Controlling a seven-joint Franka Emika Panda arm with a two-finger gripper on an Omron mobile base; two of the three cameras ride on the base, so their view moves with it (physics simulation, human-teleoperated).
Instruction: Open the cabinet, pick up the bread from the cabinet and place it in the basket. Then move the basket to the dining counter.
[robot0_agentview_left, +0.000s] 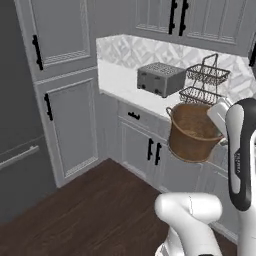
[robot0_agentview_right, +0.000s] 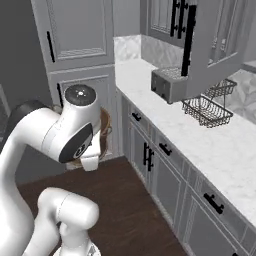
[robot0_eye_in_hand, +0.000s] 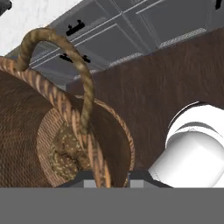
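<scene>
Pincer (robot0_eye_in_hand: 106, 176) is clamped on the basket (robot0_agentview_left: 192, 132) rim by its handle, basket hanging in the air by the counter. Bread (robot0_eye_in_hand: 65, 151) lies inside, below the pincer. Woven wall: light, stiff; rim hold may let it swing.

A glossy white arm (robot0_agentview_right: 45, 135) of rounded tubular links, with dark grey joint caps and bands.

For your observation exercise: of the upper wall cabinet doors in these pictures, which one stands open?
The cabinet door above the toaster and wire rack, its black bar handle swung out over the counter. The other doors lie flush.
</scene>
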